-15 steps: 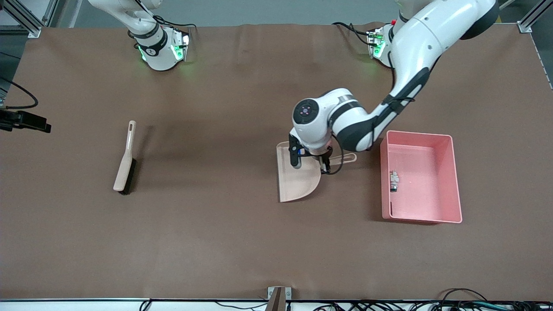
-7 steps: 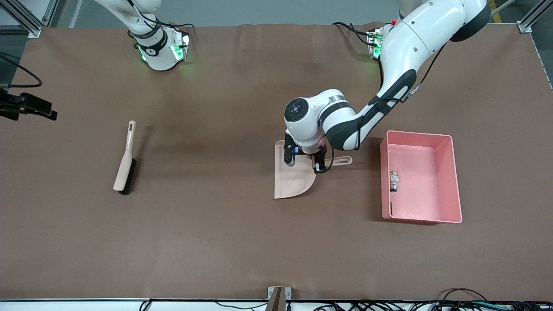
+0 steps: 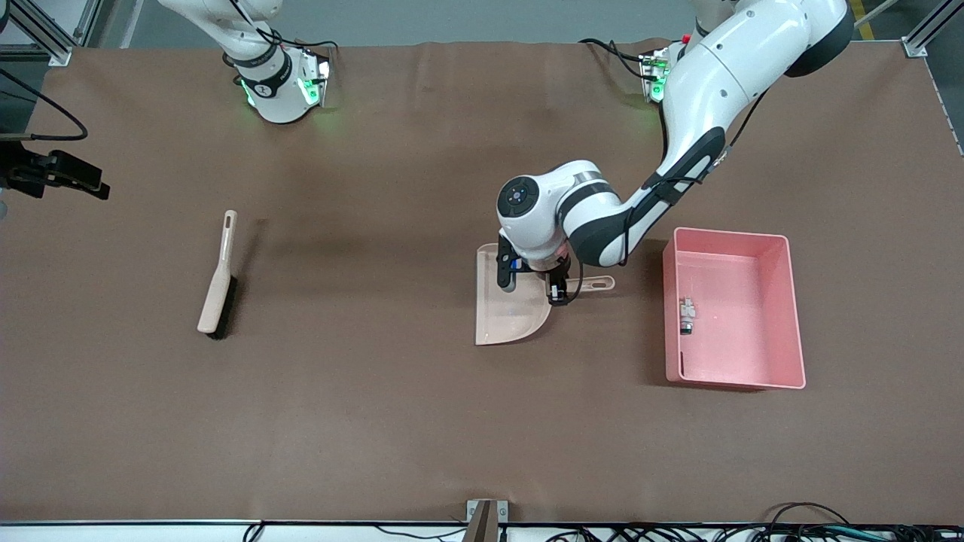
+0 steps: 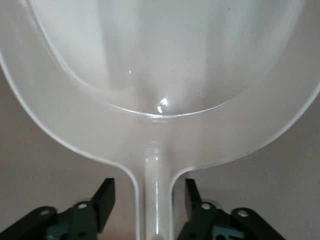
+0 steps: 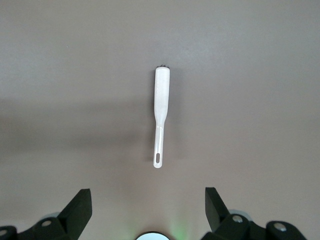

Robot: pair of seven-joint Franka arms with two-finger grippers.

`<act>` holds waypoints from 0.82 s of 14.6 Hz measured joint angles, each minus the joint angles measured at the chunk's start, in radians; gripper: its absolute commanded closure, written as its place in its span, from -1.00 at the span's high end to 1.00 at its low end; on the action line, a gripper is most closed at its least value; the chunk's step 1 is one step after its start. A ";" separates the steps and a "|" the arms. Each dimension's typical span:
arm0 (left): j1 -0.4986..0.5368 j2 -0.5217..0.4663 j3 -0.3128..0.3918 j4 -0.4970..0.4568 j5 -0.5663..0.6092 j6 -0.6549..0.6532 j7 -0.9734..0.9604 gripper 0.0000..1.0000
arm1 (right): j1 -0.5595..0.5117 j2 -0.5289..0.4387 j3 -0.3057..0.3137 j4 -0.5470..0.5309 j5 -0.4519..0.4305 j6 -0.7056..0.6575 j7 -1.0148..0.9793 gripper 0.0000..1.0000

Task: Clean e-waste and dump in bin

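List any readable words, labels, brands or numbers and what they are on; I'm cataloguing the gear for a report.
None can be read.
A small dark mark on the right arm's base is too small to read.
The dustpan, brush and bin carry no visible print.

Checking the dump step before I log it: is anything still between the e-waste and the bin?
Nothing visible. The e-waste already lies inside the bin, against the wall nearest the dustpan. The left pincer is open astride the dustpan's handle; the right pincer hangs open above the brush.
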 measured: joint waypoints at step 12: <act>0.084 -0.221 -0.004 0.288 -0.237 -0.228 -0.477 1.00 | 0.046 0.000 -0.061 -0.008 -0.005 -0.001 0.009 1.00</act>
